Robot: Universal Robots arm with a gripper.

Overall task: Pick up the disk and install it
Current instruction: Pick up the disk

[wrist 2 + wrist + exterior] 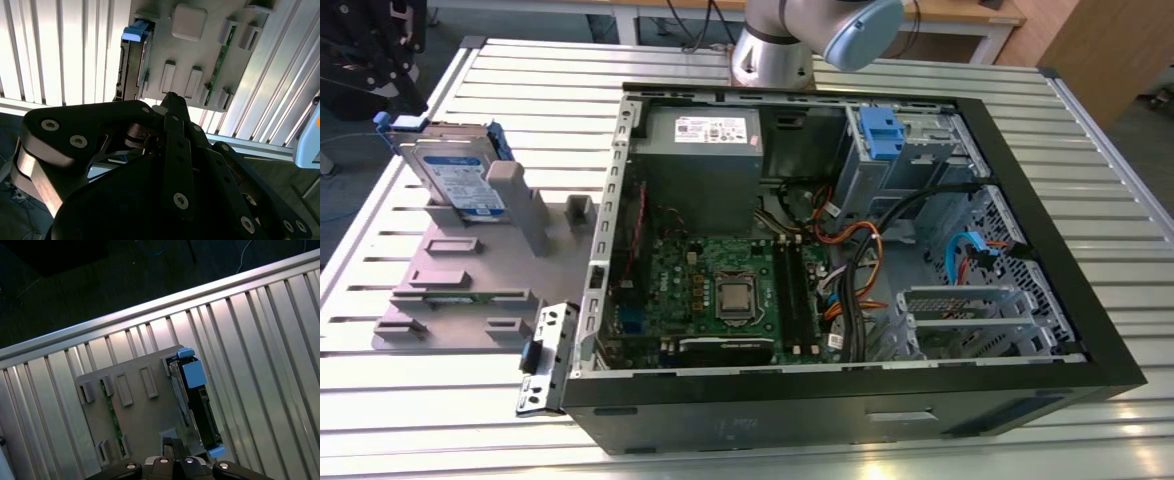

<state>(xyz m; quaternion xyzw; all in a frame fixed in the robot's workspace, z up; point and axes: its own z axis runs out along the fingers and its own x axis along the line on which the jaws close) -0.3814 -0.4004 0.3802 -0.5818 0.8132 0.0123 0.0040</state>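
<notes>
Disk: the disk (454, 180) stands on edge in a slot of the grey holder plate (467, 270). Its silver face and white-and-blue label are turned toward the exterior camera, and the blue carrier bracket frames it.
Disk from above: in both wrist views we see the disk edge-on (131, 70) (202, 412), a dark narrow body with a blue tab at one end, sitting at one side of the holder plate (185, 55) (145, 420).
Tool: we see the tool (170, 97) (172, 444) in both wrist views, above the holder plate. Its fingertips look pressed together with nothing pinched between them. It is apart from the disk and touches neither the disk nor the plate.
Holder plate: it lies flat on the bench (534, 90), at the exterior view's left of the computer case (720, 400). It carries several raised blocks and slots. A green circuit strip (220, 55) (112, 410) stands in one slot, well apart from the disk.
Bench: it is a ribbed metal surface (50, 50) (250, 340) with long parallel grooves.
Computer case: it lies on its side with the open side up, showing the motherboard (707, 290), the grey power supply (700, 160) and bundles of cable.
Drive cage: the grey drive cage (927, 160) sits in the case's far corner at the exterior view's right, with a blue latch (881, 132) on it.
Arm: a silver section of the arm (781, 50) rises behind the case's far wall.
</notes>
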